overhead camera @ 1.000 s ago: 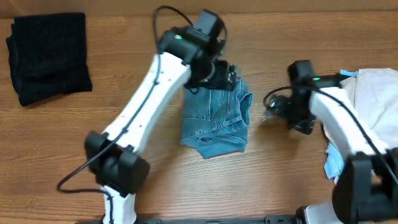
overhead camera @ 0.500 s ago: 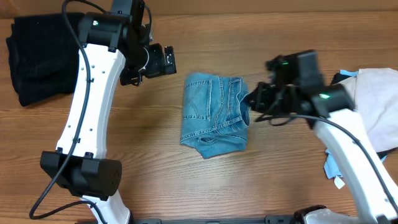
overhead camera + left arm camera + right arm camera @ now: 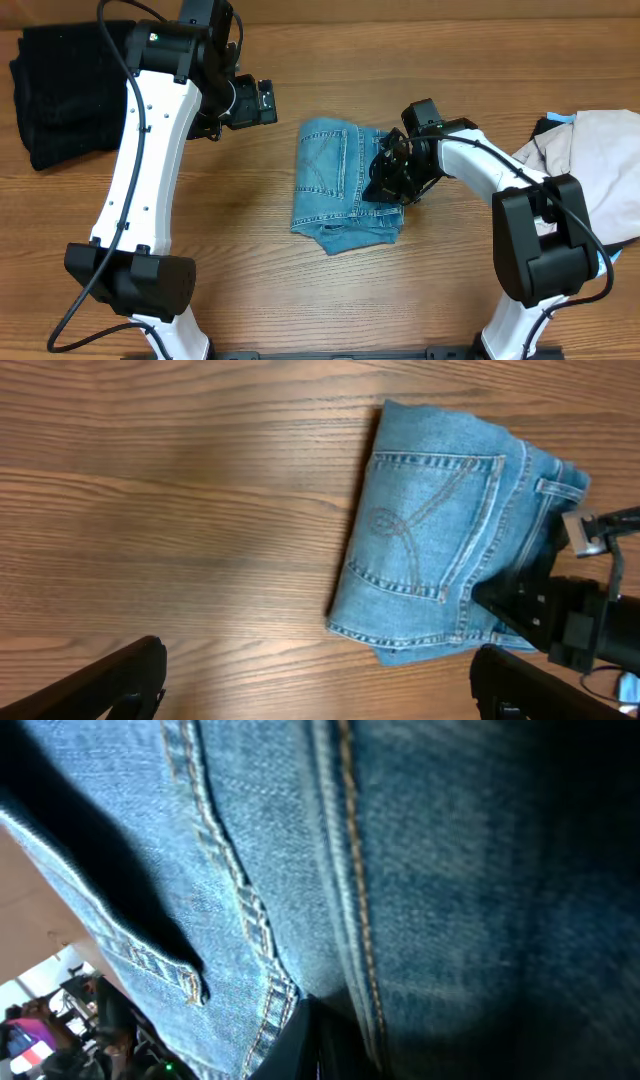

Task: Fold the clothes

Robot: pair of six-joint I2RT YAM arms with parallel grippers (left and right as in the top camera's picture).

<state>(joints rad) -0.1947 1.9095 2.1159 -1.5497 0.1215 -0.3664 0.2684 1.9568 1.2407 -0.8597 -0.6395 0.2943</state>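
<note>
Only overhead shows blk garment (image 3: 60, 100).

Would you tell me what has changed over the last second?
The left arm drew back leftward from the jeans' top edge, jaws open. The right arm moved left, bringing its jaws onto the jeans' right edge; whether they grip is unclear. The jeans, black garment and beige pile stayed put.

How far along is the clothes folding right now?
The black garment looks folded at far left. The jeans are a compact bundle, with the right gripper pressed on their right edge; the left gripper hangs open, apart. The beige garment lies crumpled at right, not yet folded.
</note>
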